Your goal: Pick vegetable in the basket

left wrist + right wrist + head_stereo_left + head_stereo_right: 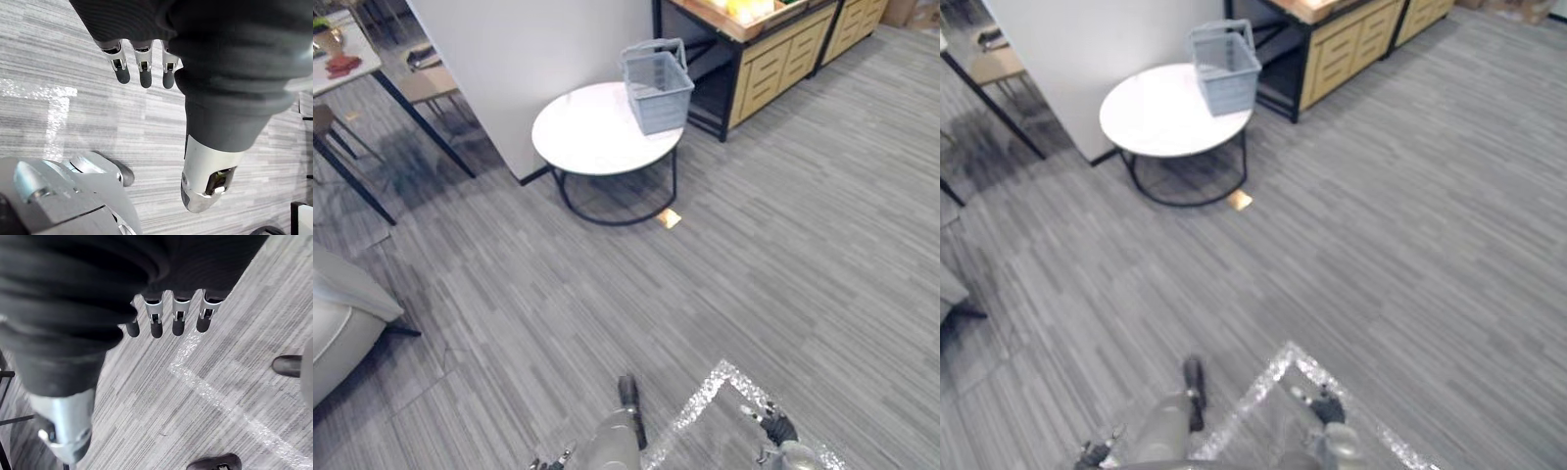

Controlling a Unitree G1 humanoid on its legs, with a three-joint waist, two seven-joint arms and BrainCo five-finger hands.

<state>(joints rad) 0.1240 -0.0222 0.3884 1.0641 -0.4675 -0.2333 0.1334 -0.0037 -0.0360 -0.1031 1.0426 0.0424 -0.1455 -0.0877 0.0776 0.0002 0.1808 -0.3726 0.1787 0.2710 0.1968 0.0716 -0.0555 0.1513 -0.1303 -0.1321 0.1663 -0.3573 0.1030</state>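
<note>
Grey-blue plastic, the basket [658,88] stands at the far right edge of a round white counter [592,132], its hoop handle [655,46] raised. What shows of its inside looks bare. The only likely vegetable is some yellow and green produce [750,9] on top of the wooden stand [773,44] at the far right, just behind the basket; it is too small to say what kind.

Both hands hang low at the near edge, well apart from counter and stand, over grey carpet floor [783,245]. The left hand [143,61] has its fingers straight and side by side with the thumb [205,176] held apart, holding nothing. The right hand [178,308] is the same: fingers straight in a row, empty.

Produce of that sort is probably light and smooth, and may bruise, so a gentle wrap of fingers and thumb round its middle would suit. The basket looks stiff and light, and is best lifted by the handle.
</note>
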